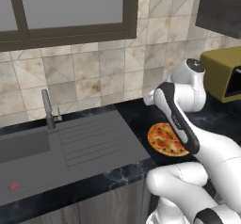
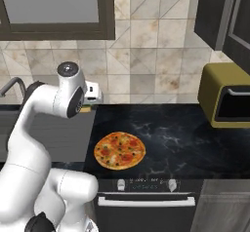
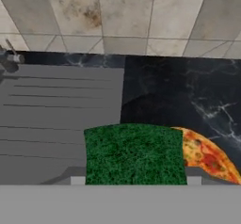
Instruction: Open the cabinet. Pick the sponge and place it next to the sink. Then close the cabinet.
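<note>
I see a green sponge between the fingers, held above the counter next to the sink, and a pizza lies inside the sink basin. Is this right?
Not quite. The pizza lies on the black counter beside the sink, not inside the basin; the right base view shows this clearly. The rest holds: in the hand view the green sponge sits between the fingers, above the edge where sink and counter meet.

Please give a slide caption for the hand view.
Tool holding green rectangular sponge above grey sink drainboard and round pizza.

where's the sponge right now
In the hand view the green sponge sits between the gripper's fingers, above the counter where the grey sink drainboard meets the black countertop, with the pizza just beside it.
</note>
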Motion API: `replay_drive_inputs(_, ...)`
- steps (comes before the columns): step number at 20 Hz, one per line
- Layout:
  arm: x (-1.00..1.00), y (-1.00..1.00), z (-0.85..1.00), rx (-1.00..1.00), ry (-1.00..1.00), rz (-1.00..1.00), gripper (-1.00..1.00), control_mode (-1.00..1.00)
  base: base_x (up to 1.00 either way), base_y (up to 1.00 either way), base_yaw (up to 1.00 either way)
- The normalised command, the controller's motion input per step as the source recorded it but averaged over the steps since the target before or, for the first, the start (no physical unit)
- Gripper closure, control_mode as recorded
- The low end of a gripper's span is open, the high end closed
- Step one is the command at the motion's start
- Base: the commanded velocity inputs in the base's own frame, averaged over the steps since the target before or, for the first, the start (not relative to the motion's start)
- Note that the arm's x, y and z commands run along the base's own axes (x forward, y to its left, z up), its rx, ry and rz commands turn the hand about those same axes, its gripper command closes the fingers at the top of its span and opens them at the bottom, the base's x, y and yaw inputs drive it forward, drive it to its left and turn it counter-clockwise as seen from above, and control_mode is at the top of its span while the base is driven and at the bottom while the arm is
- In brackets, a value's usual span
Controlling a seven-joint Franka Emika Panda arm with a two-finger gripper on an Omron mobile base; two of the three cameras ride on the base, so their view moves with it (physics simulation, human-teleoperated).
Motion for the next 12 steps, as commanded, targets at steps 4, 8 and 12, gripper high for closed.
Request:
replay_drive_inputs(4,0.22,-0.12,-0.09,-0.08,0.03,0.05,1.00,-1.00,0.00,0.00,0.00)
replay_drive_inputs(8,0.30,-0.11,-0.10,-0.08,0.02,0.01,1.00,-1.00,0.00,0.00,0.00)
replay_drive_inputs(12,0.25,-0.02,-0.11,-0.03,0.00,0.00,1.00,-1.00,0.00,0.00,0.00)
